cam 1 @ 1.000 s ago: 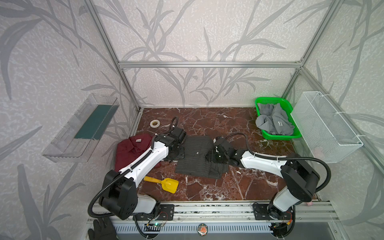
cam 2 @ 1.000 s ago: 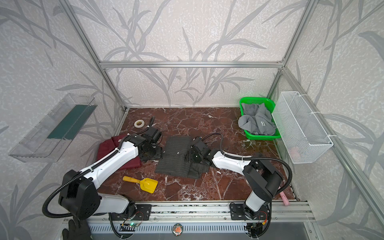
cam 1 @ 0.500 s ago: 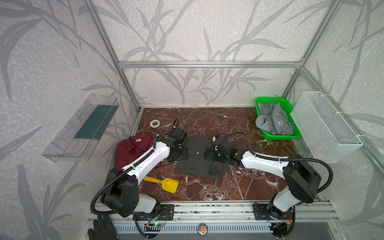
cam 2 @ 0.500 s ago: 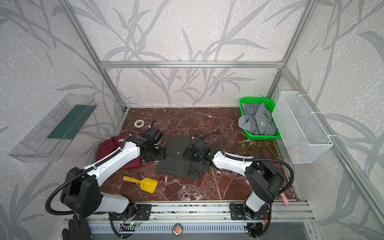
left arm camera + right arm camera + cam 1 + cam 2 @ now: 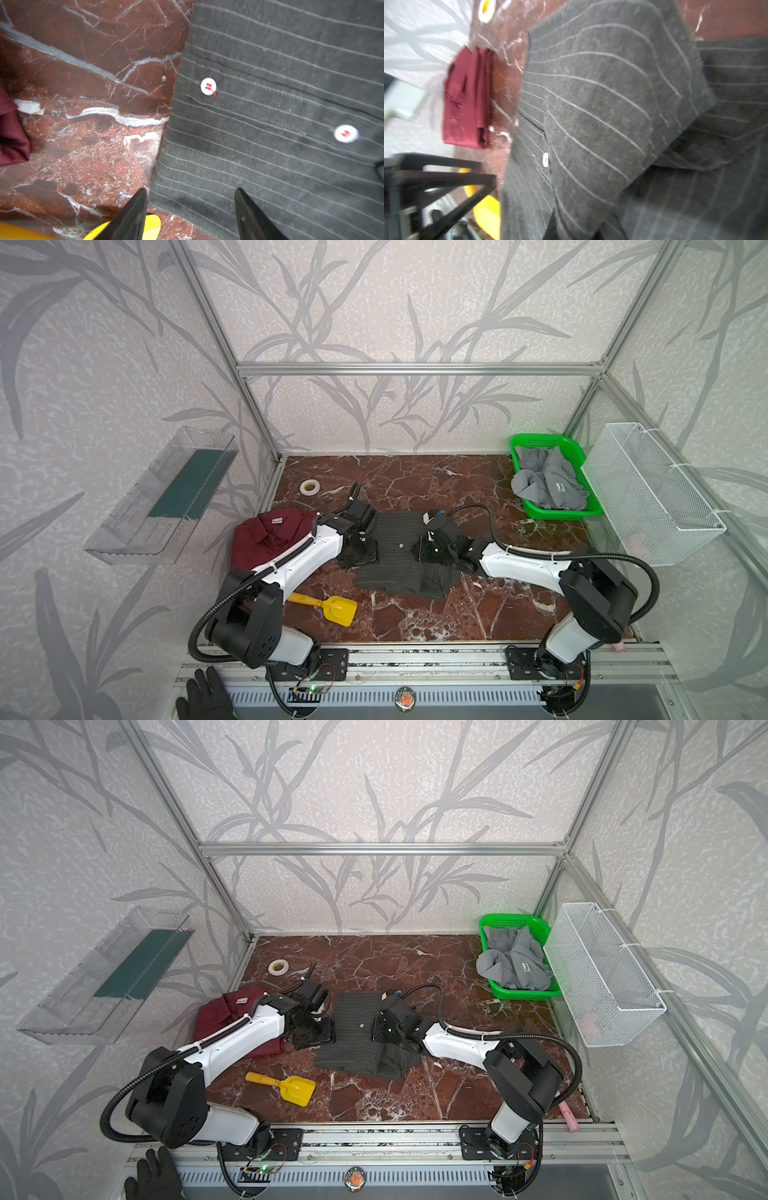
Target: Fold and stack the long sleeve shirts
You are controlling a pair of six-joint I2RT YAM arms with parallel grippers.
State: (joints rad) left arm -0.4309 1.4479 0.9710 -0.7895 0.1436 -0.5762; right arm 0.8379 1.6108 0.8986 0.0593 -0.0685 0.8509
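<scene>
- The charcoal pinstripe shirt (image 5: 395, 572) lies flat in the middle of the worktop (image 5: 419, 485). It is part-folded, with doubled cloth bunched at its near right corner.
- The right pincer (image 5: 417, 551) is clenched. The right wrist view shows a flap of striped cloth humped up and running into it, so I judge it has the shirt's right side pinched.
- The left pincer (image 5: 190, 190) is released and holds nothing. Its fingers straddle the shirt's left edge, one over marble and one over cloth.
- The maroon shirt (image 5: 266, 535) sits folded at the left, just beside the left arm.
- The light grey shirt (image 5: 544, 485) is crumpled in the green basket (image 5: 536, 438), well apart at the far right.
- Handling: this looks like light, limp, slightly fuzzy cloth. It should sag and drag rather than hold a shape, and stacked layers may slide over each other.
- Best hold, I'd say, is the outer folded edge, pinching every layer and staying clear of the white buttons (image 5: 208, 86).
- The yellow scoop (image 5: 336, 610) lies near the front hem, and a dragged hem could snag it.
</scene>
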